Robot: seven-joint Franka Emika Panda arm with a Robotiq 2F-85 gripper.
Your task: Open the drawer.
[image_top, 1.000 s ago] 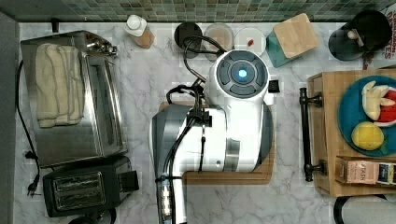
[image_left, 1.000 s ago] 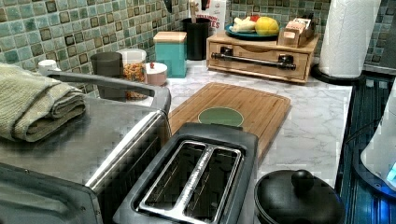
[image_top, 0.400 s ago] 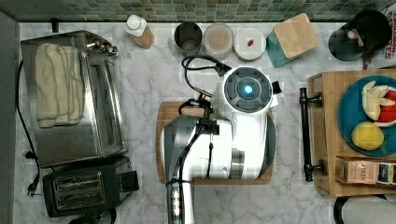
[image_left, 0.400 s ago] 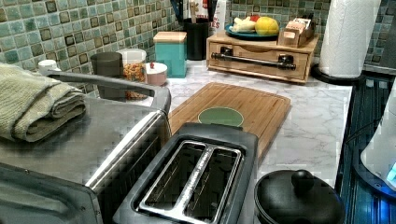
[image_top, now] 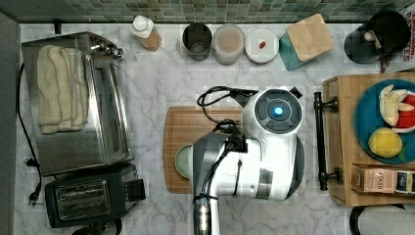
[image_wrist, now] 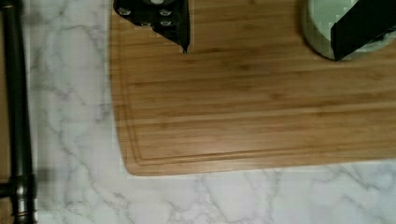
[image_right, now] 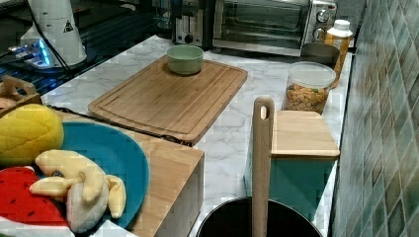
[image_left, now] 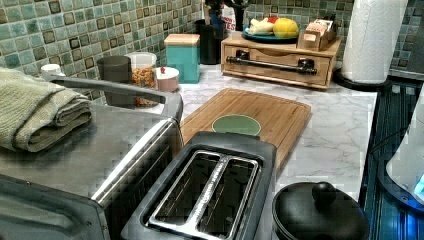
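Bamboo drawer [image_left: 276, 66] shut (left view), tool [image_wrist: 261, 25] spread above cutting board [image_wrist: 261, 102] in wrist view

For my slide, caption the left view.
Closed wooden drawer with a black handle behind a cutting board holding a green bowl.

A kitchen: tiled backsplash [image_left: 75, 30], toaster [image_left: 210, 190], marble counter [image_top: 166, 93].

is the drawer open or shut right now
Shut. In the left view the drawer front sits flush with its wooden box, no gap showing. Its black handle is untouched; the arm is over the cutting board.
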